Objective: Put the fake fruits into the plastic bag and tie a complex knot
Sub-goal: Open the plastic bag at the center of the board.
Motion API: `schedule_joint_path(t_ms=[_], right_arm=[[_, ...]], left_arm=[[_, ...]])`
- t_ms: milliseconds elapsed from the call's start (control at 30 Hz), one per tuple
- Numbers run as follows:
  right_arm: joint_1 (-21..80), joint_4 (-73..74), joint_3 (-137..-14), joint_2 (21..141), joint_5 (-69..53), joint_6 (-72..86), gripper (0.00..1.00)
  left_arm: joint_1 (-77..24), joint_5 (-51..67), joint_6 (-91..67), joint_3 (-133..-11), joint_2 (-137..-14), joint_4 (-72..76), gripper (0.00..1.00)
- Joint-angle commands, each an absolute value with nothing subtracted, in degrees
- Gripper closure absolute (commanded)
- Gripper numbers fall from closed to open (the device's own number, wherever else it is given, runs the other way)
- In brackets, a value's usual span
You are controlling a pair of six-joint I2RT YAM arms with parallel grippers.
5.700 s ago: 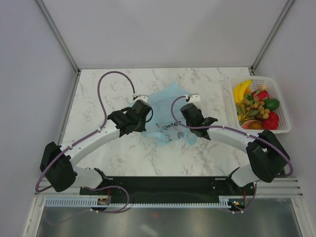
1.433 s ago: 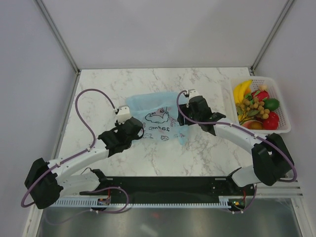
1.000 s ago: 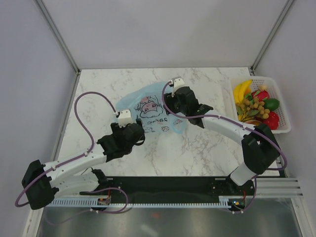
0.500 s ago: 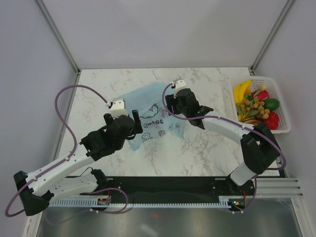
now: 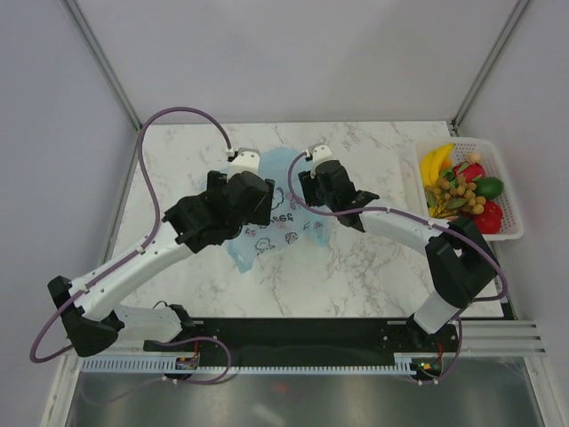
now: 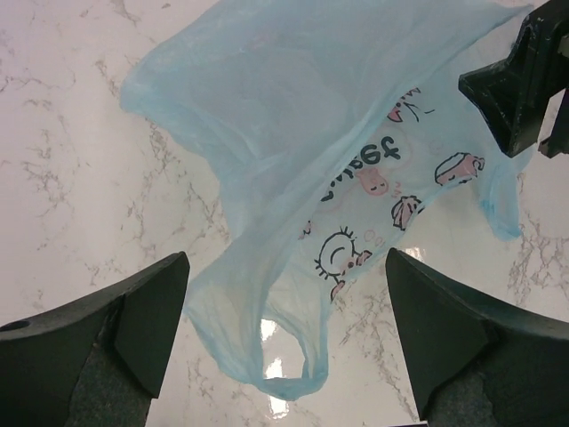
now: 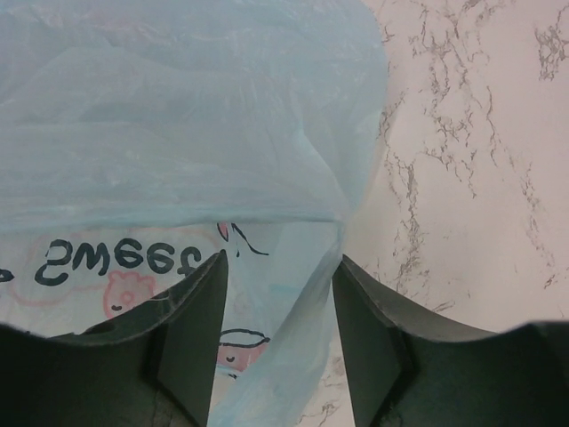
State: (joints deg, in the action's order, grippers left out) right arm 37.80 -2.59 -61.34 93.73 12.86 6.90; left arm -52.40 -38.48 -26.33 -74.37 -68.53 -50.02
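— Since half a second earlier, the left gripper (image 6: 286, 258) had swung away from the near-left corner of the plastic bag (image 6: 311, 133) and come over its left half.

— How did it stand?

— Spread as wide as it went, pointing down and holding nothing. The bag lay on the marble surface (image 5: 356, 276) under the gap, with one handle loop at the near end.

— And the right gripper (image 7: 280, 260)?

— It was at the bag's right edge and had hardly moved. Its fingers were partly spread, and a fold of the blue film ran through the gap. I could not tell whether either pad touched it.

— Where was the bag overall?

— Around the middle of the surface, between the two arms. It was crumpled, with its doodle panel facing up.

— The fake fruits (image 5: 462, 191)?

— Heaped in the white basket (image 5: 508, 191) at the far right edge, well apart from the bag.
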Motion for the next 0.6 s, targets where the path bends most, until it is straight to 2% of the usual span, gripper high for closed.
schedule_joint_path(t_ms=[0, 100, 200, 433, 567], right_arm=[[37.44, -4.57, -64.25, 95.01, 14.59, 5.54, 0.43], [37.27, -5.1, -64.42, 95.01, 14.33, 5.28, 0.44], [37.18, -5.8, -64.25, 94.57, 13.28, 5.1, 0.4], [36.83, -5.89, -64.34, 94.13, 11.16, 4.48, 0.39], [36.3, -5.98, -64.42, 94.31, 10.37, 4.57, 0.39]], left_arm=[[-52.03, -40.09, -24.52, -81.03, -70.05, -60.63, 0.0], [-51.94, -37.19, -25.23, -80.6, -68.21, -61.79, 0.0], [-50.72, -34.73, -19.44, -79.1, -68.11, -57.77, 0.0], [-41.32, -17.6, -11.52, -80.85, -76.1, -50.28, 0.04], [-40.43, -12.22, -9.41, -83.49, -80.23, -48.87, 0.05]])
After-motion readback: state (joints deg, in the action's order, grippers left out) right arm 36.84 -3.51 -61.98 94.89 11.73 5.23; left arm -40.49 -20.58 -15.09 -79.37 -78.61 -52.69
